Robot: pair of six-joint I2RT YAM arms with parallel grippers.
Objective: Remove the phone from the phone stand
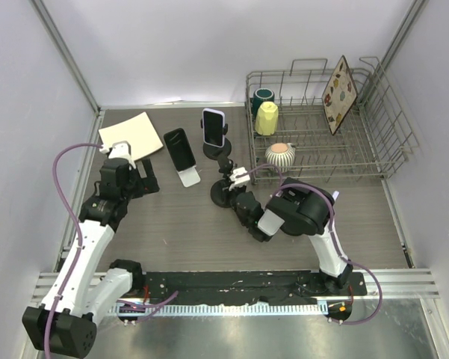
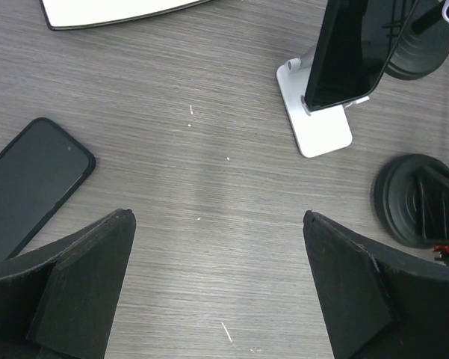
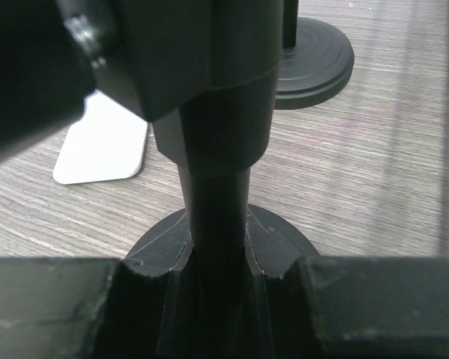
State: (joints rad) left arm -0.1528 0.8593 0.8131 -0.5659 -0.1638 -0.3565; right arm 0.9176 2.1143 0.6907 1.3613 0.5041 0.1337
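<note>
A black phone (image 1: pixel 179 148) leans on a white stand (image 1: pixel 188 177). A phone in a pale case (image 1: pixel 214 127) sits on a black stand (image 1: pixel 217 153) behind it. My right gripper (image 1: pixel 243 203) is shut on the post (image 3: pixel 217 202) of a third, empty black stand (image 1: pixel 225 193), low above its round base (image 3: pixel 284 235). My left gripper (image 1: pixel 143 181) is open over bare table, left of the white stand. In the left wrist view its fingers (image 2: pixel 82 277) are wide apart. A black phone (image 2: pixel 30 187) lies flat to their left, and the leaning phone (image 2: pixel 358 52) is at upper right.
A wire dish rack (image 1: pixel 388 142) at the back right holds a green cup (image 1: pixel 264 96), a yellow cup (image 1: pixel 267 118), a striped bowl (image 1: pixel 281 155) and a patterned board (image 1: pixel 338 93). A beige flat board (image 1: pixel 131 134) lies at the back left. Walls close both sides.
</note>
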